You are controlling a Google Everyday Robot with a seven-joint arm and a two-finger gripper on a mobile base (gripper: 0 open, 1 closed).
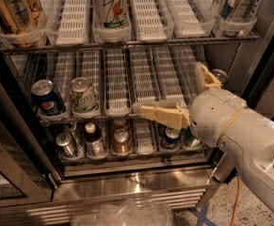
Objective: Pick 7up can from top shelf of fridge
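Note:
The 7up can (110,6), white-silver with green lettering and a red dot, stands upright in a white slotted lane at the front of the top shelf (146,42) of the fridge (132,186). Its top is cut off by the frame edge. My gripper (168,87) is open and empty, in front of the middle shelf, well below and to the right of the can. One cream finger (157,113) reaches left and the other (205,76) points up.
Gold cans (12,8) stand at the top shelf's left and blue-silver cans (233,4) at its right. A Pepsi can (47,98) and a pale green can (84,94) stand on the middle shelf. Bottles and cans (94,140) fill the bottom shelf. An orange cable (235,201) lies on the floor.

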